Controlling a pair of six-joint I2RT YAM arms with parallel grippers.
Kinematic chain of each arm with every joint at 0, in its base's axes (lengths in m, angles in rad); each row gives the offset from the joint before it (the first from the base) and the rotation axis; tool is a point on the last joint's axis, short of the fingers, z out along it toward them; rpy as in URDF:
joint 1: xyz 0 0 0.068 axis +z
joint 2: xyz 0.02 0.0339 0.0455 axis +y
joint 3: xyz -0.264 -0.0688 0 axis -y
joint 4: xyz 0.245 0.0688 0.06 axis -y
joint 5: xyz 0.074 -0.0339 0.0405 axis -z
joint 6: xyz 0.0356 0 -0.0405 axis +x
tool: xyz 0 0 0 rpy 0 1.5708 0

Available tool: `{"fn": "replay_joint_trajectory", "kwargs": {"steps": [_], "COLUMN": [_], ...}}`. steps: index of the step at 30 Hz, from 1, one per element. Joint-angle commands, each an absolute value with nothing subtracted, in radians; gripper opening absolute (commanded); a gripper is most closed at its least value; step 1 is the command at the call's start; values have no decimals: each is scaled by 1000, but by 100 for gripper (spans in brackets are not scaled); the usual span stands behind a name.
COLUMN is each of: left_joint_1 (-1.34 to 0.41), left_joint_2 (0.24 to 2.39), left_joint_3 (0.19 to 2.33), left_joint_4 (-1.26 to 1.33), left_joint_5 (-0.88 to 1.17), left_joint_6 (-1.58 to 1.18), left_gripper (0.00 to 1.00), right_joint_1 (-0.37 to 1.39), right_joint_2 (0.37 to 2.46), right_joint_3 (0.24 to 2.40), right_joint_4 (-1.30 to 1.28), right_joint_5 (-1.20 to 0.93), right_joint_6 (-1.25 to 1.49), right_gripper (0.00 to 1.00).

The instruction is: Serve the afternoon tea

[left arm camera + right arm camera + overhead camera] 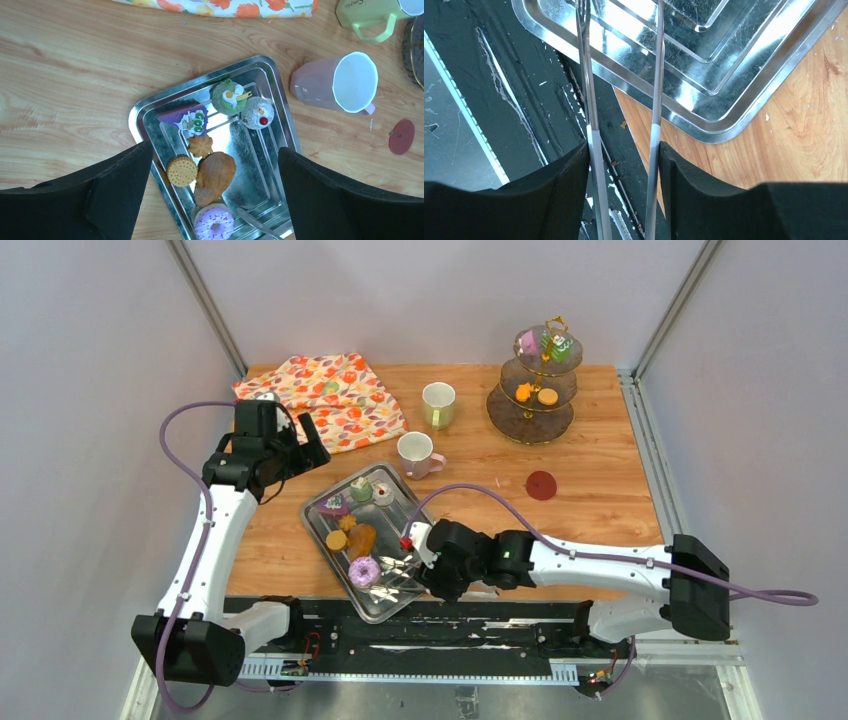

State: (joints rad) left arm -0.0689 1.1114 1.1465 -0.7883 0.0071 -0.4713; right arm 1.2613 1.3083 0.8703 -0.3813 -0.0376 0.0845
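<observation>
Wide view first: the wooden table (pixel 600 500) has the floral cloth (pixel 330 395) bunched at the far left, likely pushed there to leave room. The three-tier stand (pixel 520 428) sits far right with cakes on its top tier and orange cookies on the middle one, so serving looks partly done. Near centre is the steel tray (pixel 255 170), set at an angle with one corner hanging over the table's near edge, handy for both arms. The left gripper (pixel 215 150) hangs high over the tray with its jaws spread wide and nothing in them, probably just keeping out of the way. The right gripper (pixel 624 146) is low at the tray's near corner. Its jaws are partway closed, a pad pressed on each arm of the tongs (pixel 589 100), gripped well back from the tips so they reach in among the food. The pink mug (pixel 415 453) and green mug (pixel 438 403) wait beyond the tray. On the tray are a brown cake (pixel 215 177), the pink donut (pixel 214 224) nearest the tong tips, a purple cake (pixel 185 118), a green cake (pixel 229 97) and a round cookie (pixel 181 170). My guess is the donut goes next.
</observation>
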Motion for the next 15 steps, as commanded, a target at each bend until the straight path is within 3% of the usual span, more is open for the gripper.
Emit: {"fn": "replay_joint_trajectory", "kwargs": {"steps": [1, 15], "left_joint_1": [-72, -72], "left_joint_2": [1114, 1115], "left_joint_3": [1180, 1178], "left_joint_4": [-785, -786], "left_joint_5": [9, 6], "left_joint_6": [-474, -474], "left_gripper": [100, 100], "right_joint_1": [1288, 1299], "right_joint_2": [1319, 1335], "right_joint_3": [899, 899], "right_joint_4": [-340, -329], "right_joint_5": [-52, -6], "right_joint_6": [72, 74], "right_gripper": [52, 52]}}
